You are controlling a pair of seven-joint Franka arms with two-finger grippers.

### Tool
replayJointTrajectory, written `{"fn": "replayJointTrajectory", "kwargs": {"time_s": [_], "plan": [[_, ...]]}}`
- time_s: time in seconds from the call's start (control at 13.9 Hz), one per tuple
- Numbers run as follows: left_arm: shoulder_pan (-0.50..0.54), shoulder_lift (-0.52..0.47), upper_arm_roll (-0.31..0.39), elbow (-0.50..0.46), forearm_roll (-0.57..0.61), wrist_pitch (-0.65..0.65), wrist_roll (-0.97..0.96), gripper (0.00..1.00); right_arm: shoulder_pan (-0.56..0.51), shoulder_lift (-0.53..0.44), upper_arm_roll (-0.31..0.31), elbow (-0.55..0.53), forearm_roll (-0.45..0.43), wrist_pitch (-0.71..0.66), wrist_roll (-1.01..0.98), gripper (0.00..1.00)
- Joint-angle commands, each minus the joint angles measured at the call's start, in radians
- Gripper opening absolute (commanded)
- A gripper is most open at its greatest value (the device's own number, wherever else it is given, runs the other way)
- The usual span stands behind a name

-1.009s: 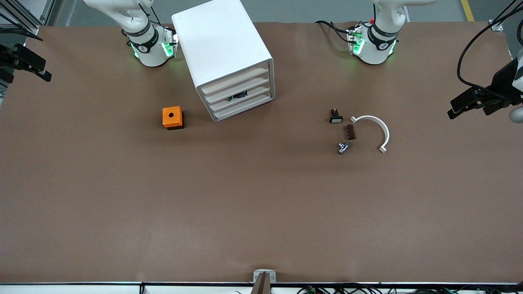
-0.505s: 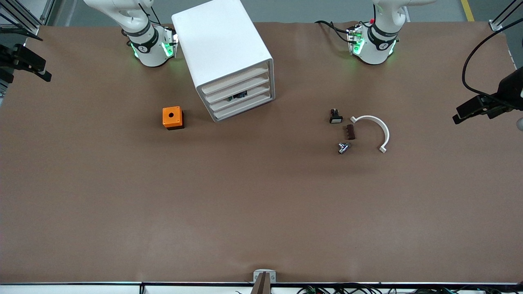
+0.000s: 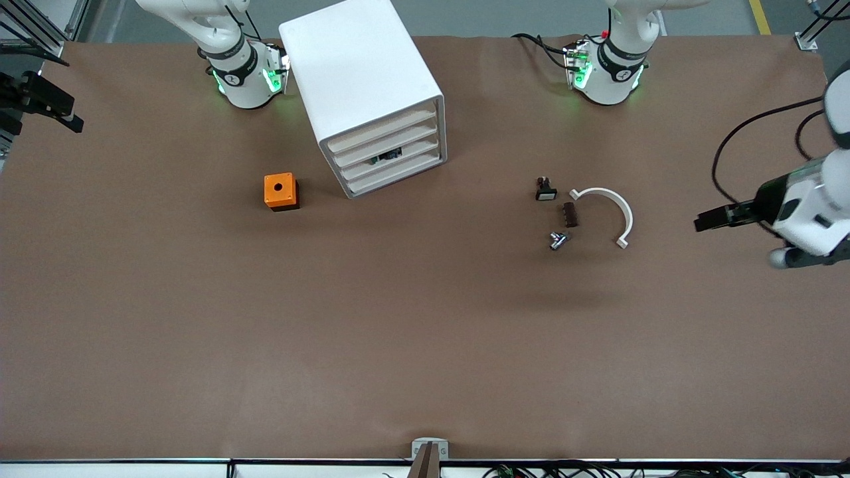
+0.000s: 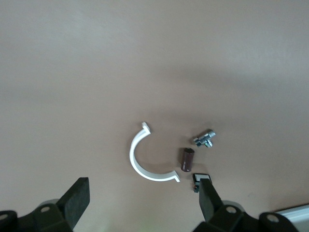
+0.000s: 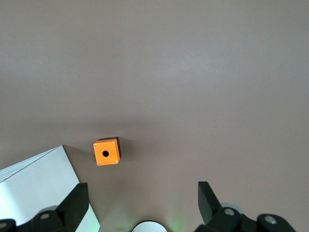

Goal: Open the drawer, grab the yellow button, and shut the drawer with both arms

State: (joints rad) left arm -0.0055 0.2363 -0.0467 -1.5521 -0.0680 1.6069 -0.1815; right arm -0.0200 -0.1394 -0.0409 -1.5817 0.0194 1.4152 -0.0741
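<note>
The white drawer cabinet (image 3: 372, 99) stands between the arm bases with all its drawers shut; it also shows in the right wrist view (image 5: 38, 188). A small dark item (image 3: 386, 157) shows at one drawer's front. The button's orange cap is not visible anywhere. My left gripper (image 3: 707, 221) is open and empty, high over the table at the left arm's end; its wrist view (image 4: 143, 187) looks down on loose small parts. My right gripper (image 3: 63, 113) is open and empty, high over the right arm's end of the table, and waits (image 5: 141, 191).
An orange cube with a hole (image 3: 280, 191) (image 5: 106, 152) sits beside the cabinet. Toward the left arm's end lie a white arc (image 3: 607, 209) (image 4: 145, 164), a black part with a white face (image 3: 546, 190), a brown piece (image 3: 570, 214) and a metal fitting (image 3: 558, 240).
My left gripper has swung over the table toward the small parts, lower in the front view. The right arm and all objects have not moved.
</note>
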Motion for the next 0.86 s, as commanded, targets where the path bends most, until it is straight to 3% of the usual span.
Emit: {"fn": "replayJointTrajectory", "kwargs": {"time_s": [0.0, 0.36, 0.79], "plan": [[-0.074, 0.04, -0.009, 0.033, -0.033, -0.022, -0.143, 1.0, 0.0, -0.016, -0.001, -0.007, 0.004, 0.002, -0.01, 1.0], [-0.218, 0.145, -0.013, 0.161, -0.276, -0.123, -0.644, 1.0, 0.002, -0.017, -0.001, -0.007, 0.001, 0.002, -0.012, 1.0], [-0.355, 0.303, -0.016, 0.21, -0.576, -0.13, -1.436, 1.0, 0.002, -0.017, -0.001, -0.007, -0.003, 0.001, -0.012, 1.0]]}}
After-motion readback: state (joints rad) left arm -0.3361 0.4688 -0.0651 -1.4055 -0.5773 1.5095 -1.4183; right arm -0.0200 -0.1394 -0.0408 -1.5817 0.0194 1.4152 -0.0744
